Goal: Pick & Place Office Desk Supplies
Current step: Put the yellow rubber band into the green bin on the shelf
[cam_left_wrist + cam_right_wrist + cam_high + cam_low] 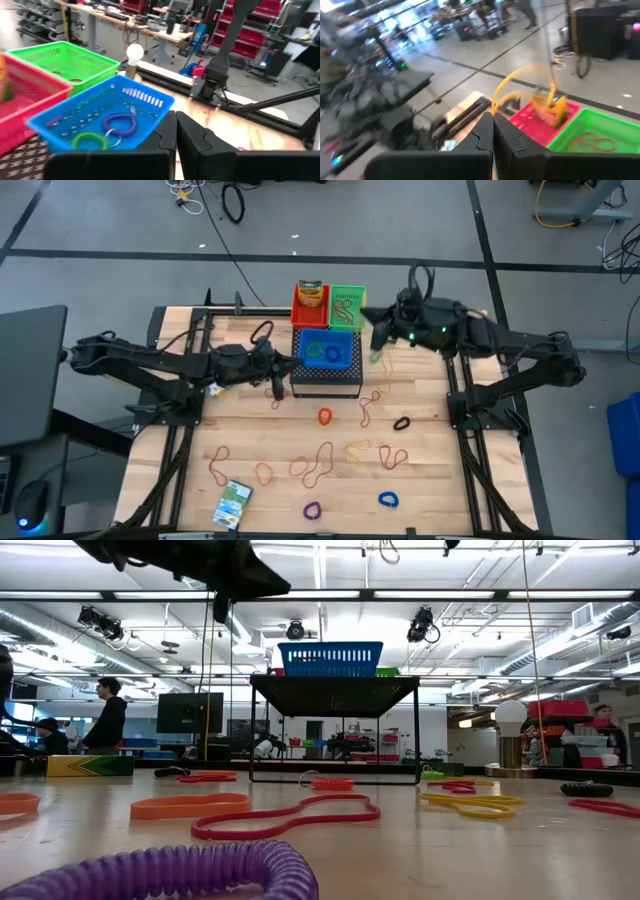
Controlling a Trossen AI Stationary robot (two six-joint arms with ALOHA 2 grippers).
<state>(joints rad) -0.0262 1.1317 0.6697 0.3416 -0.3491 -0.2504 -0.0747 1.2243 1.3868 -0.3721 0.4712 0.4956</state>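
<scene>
Right pincer [493,131] grips yellow band [520,85]; no legible writing.

Thin tan, orange, red rubber bands [318,463] lay scattered flat across wooden tabletop; purple loop [312,509], blue loop [388,500], black loop [402,422] lay well apart; green-white box [232,503] lay near front edge.

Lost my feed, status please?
Right gripper shut on yellow rubber band, near green basket. Left gripper shut, empty, beside blue basket. Nothing blocking.
</scene>
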